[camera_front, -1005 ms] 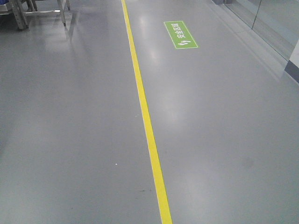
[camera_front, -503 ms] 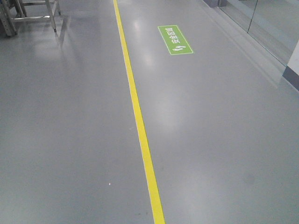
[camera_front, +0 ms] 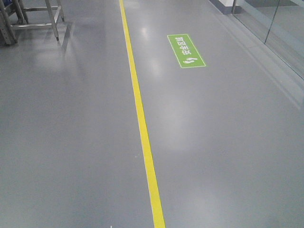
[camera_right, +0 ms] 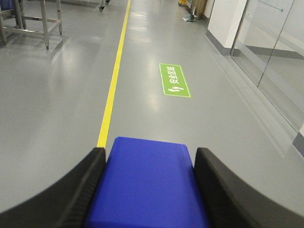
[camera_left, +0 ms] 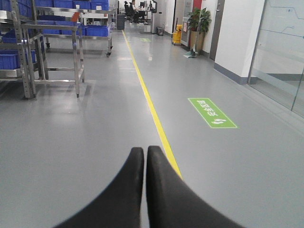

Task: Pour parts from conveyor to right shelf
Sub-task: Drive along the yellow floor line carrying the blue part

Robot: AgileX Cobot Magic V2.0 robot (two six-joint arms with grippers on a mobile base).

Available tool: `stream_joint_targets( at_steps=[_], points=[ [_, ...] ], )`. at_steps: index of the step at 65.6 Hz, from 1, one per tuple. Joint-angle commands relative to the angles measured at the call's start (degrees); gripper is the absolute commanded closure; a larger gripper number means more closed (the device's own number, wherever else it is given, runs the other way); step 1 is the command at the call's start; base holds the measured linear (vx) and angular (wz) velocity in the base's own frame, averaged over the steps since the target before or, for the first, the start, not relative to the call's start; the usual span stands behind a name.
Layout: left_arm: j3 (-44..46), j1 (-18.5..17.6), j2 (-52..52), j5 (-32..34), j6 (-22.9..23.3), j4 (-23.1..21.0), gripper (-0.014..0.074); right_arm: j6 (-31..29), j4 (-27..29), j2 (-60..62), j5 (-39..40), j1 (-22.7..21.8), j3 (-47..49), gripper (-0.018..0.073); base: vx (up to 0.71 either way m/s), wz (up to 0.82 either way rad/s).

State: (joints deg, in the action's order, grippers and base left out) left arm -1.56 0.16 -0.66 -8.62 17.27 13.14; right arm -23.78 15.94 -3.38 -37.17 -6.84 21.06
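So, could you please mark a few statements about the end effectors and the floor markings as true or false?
1. The right end effector grips a blue block. True.
2. The left end effector is open. False: it is shut and empty.
3. The green sign lies left of the yellow line. False: it lies right of it.
4. Blue bins sit on steel racks. True.
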Motion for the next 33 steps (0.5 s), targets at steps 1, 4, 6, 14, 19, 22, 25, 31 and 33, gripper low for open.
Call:
stream_joint_targets(
  at_steps=[1,4,6,14,19,22,25,31,33],
  points=[
    [1.1,-0.3,-0.6,4.4,0.2,0.0,0.0603,-0.1,0.5,-0.8,4.5,0.0,1.5,0.0564,0.52,0.05],
    [1.1,-0.3,-0.6,4.4,0.2,0.0,0.0603,-0.1,0.5,-0.8,4.5,0.0,1.5,0.0564,0.52,0.05],
    [1.1,-0.3,-0.6,4.4,0.2,0.0,0.0603,-0.1,0.5,-0.8,4.5,0.0,1.5,0.0564,0.53,0.05],
    [1.1,-0.3,-0.6,4.4,0.2,0.0,0.0603,-0.1,0.5,-0.8,4.5,0.0,1.5,0.0564,0.54,0.03],
    [1.1,-0.3,-0.6,4.4,0.2,0.0,0.0603,-0.1,0.5,-0.8,4.5,0.0,1.5,0.0564,0.56,0.01],
    [1.1,-0.3,-0.6,4.4,0.2,0.0,0.0603,-0.1,0.5,-0.8,4.5,0.0,1.5,0.0564,0.58,0.01],
    [1.1,-0.3,-0.6,4.4,0.2,0.0,0.0603,-0.1,0.5,-0.8,4.5,0.0,1.5,0.0564,0.59,0.0],
    [1.1,-0.3,-0.6,4.4,0.2,0.0,0.0603,-0.1,0.5,-0.8,4.5,0.0,1.5,0.0564,0.62,0.0],
    [1.1,-0.3,-0.6,4.4,0.2,0.0,0.0603,-0.1,0.5,-0.8,4.5,0.0,1.5,0.0564,0.64,0.01]
  ],
)
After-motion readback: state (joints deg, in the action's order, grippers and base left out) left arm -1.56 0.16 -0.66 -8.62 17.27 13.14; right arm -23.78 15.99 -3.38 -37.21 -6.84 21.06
